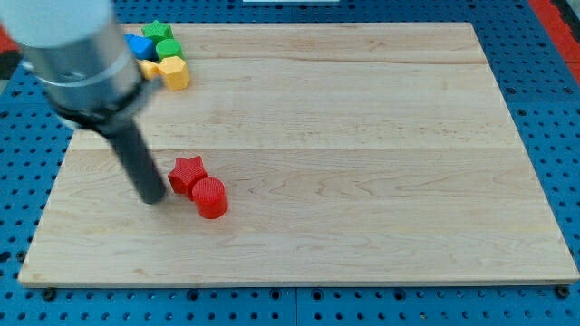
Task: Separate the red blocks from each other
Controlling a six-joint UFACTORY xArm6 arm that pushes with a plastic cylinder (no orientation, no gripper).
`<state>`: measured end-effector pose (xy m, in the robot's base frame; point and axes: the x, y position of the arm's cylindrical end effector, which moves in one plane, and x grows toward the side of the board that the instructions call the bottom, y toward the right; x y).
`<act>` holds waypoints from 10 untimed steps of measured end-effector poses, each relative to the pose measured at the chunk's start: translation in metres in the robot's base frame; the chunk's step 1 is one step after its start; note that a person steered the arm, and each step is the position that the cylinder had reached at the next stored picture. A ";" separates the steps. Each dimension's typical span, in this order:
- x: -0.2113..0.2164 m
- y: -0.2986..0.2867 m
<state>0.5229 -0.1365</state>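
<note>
A red star block and a red cylinder block lie touching each other on the wooden board, left of its middle. The cylinder sits just to the lower right of the star. My tip rests on the board just to the left of the star, a small gap away from it and level with the cylinder. The dark rod rises from the tip toward the view's upper left.
A cluster of blocks sits at the board's upper left corner: a green star, a green block, a blue block and a yellow block. The arm's grey body hides part of this cluster.
</note>
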 end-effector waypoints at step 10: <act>-0.122 -0.057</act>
<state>0.4013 -0.1936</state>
